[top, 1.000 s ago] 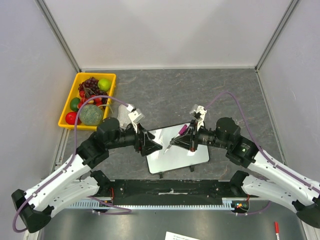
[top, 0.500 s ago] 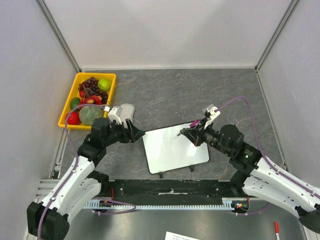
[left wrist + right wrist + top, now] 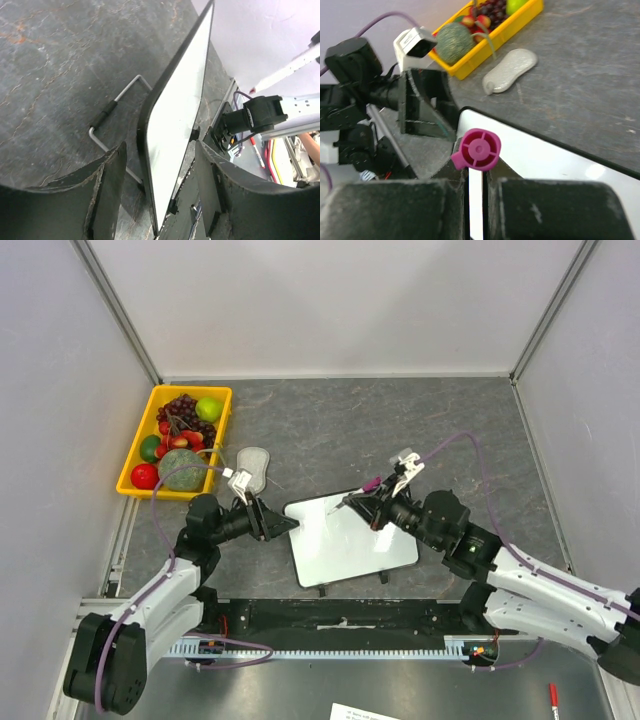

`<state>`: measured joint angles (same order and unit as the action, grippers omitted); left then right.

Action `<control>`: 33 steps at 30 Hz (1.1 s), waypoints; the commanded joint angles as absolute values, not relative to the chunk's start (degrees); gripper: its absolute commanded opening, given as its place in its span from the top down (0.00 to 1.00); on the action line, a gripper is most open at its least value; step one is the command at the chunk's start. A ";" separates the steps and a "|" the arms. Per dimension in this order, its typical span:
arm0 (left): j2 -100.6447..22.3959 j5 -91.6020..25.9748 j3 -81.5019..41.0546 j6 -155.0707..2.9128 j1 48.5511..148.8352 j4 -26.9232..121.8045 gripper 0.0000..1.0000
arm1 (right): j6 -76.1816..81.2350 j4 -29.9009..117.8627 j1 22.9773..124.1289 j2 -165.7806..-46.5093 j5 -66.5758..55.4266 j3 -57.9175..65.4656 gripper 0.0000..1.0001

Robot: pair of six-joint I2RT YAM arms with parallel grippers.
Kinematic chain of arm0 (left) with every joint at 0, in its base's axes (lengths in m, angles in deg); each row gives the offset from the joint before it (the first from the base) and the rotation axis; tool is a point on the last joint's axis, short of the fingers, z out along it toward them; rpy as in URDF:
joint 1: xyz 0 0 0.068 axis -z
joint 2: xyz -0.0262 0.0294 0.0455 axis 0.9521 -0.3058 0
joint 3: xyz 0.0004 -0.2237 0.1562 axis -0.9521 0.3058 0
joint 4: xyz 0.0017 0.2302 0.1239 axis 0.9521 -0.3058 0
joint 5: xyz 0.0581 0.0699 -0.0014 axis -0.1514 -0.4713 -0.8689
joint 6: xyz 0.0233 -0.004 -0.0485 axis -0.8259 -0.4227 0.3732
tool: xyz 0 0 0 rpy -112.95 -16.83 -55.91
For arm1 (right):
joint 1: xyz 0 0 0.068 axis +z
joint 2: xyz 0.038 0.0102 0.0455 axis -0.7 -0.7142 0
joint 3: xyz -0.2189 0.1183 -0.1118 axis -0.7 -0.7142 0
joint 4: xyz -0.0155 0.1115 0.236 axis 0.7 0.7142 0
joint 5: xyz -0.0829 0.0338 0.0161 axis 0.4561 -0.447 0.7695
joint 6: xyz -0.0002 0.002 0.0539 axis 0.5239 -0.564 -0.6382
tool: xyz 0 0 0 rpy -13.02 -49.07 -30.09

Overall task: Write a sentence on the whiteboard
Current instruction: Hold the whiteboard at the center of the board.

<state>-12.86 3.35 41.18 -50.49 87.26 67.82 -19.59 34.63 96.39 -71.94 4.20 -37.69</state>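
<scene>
The whiteboard (image 3: pixel 352 542) lies tilted on the table's middle, black-framed, and no sentence shows on its blank face. My left gripper (image 3: pixel 284 523) is at its left edge. In the left wrist view the left gripper (image 3: pixel 160 150) is open, its fingers (image 3: pixel 112 172) either side of the whiteboard (image 3: pixel 177 115) edge with gaps on both sides. My right gripper (image 3: pixel 378 507) is over the board's upper part, shut on a magenta marker (image 3: pixel 360 494) whose tip points down-left at the board. In the right wrist view the marker's cap end (image 3: pixel 480 148) sticks out above the right gripper (image 3: pixel 476 172).
A yellow bin of fruit (image 3: pixel 175 440) stands at the back left. A grey oval eraser pad (image 3: pixel 251 468) lies between it and the board. The board's wire stand (image 3: pixel 115 102) rests on the table. A red pen (image 3: pixel 551 695) and a paper sheet (image 3: pixel 365 712) lie below the arm bases.
The left gripper drew back off the board, then came in to straddle its left edge, jaws narrowing. The right gripper carried the marker from mid-board up towards the top edge.
</scene>
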 commanded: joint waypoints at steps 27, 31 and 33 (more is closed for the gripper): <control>-15.31 11.75 44.83 -55.32 86.87 78.91 0.98 | -10.35 8.76 117.99 -86.76 35.80 -40.31 1.00; -15.14 12.10 44.91 -55.23 86.87 78.91 0.98 | -9.03 6.21 119.31 -87.73 39.85 -41.01 1.00; -15.22 12.36 45.09 -55.14 86.87 79.44 0.98 | -8.77 5.42 119.48 -88.34 40.91 -41.10 1.00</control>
